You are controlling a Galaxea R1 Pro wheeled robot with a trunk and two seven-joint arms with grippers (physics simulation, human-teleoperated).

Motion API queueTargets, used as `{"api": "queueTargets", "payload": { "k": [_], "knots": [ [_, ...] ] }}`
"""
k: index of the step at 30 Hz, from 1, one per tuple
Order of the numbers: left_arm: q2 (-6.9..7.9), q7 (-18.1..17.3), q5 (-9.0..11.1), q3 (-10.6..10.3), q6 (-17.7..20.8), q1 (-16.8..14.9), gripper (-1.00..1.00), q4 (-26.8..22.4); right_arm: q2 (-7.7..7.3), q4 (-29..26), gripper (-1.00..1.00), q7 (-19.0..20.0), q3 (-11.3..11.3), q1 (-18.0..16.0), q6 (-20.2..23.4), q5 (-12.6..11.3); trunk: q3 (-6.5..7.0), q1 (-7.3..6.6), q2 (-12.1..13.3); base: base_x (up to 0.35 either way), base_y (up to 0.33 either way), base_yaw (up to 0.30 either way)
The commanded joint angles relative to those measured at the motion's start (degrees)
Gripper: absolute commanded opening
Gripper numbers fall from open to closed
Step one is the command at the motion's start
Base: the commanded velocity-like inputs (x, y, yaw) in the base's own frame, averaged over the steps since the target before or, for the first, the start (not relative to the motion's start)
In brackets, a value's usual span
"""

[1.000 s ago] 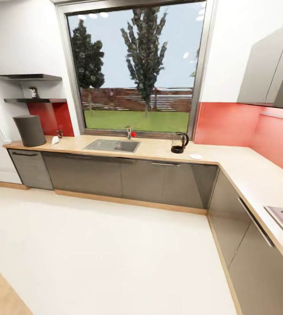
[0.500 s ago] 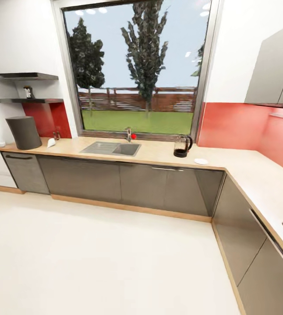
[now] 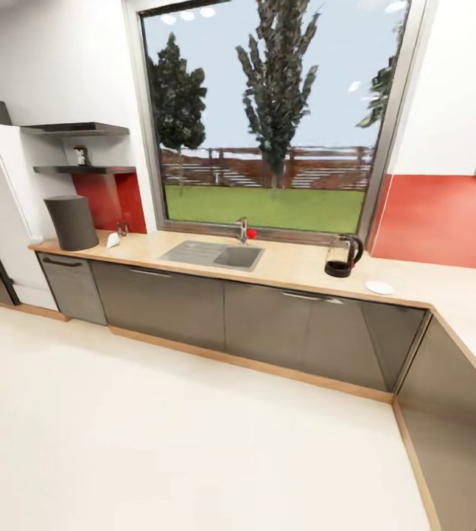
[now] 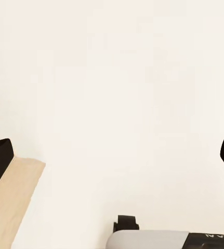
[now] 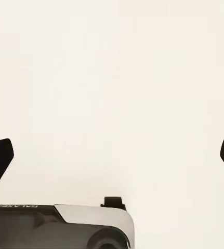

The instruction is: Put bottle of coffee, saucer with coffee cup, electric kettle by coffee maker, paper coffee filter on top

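A: How do the jaws stand?

B: Both are spread wide and hold nothing. The left gripper (image 4: 112, 155) and right gripper (image 5: 112, 155) hang over pale floor (image 3: 194, 442).

A: And the task's things?

B: Taking the steel sink (image 3: 216, 255) as landmark: right of it, the black glass-bodied kettle (image 3: 340, 257), then a white round saucer (image 3: 379, 287). Far left, a dark grey cylindrical appliance (image 3: 72, 222), likely the coffee maker; above it, a small bottle (image 3: 81, 155) on the dark wall shelf (image 3: 83, 169).

A: Risks?

B: The base could clip the grey cabinets (image 3: 267, 324) when approaching. Cup and filter are too small to identify.

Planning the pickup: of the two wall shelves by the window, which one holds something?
The lower shelf: a small object, too small to identify, stands on it. The upper shelf shows nothing on top.
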Motion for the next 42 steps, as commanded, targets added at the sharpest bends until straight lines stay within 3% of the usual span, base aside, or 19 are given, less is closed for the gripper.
{"api": "queueTargets", "payload": {
  "k": [1, 27, 42],
  "knots": [
    [0.00, 0.02, 0.38, -0.06, -0.17, -0.06, 1.00, 0.05, -0.01, 0.00, 1.00, -0.02, 0.01, -0.03, -0.16, 0.06, -0.13, 0.07, -0.12, 0.336, 0.000, 0.269],
    [0.00, 0.01, 0.37, -0.06, -0.17, -0.05, 1.00, 0.05, -0.01, 0.00, 1.00, 0.06, 0.07, -0.03, -0.16, 0.06, -0.13, 0.07, -0.12, 0.336, 0.000, 0.032],
    [0.00, 0.01, 0.37, -0.06, -0.17, -0.05, 1.00, 0.05, 0.05, 0.00, 1.00, 0.06, 0.10, -0.03, -0.16, 0.06, -0.13, 0.07, -0.12, 0.336, 0.000, 0.135]
  ]
}}
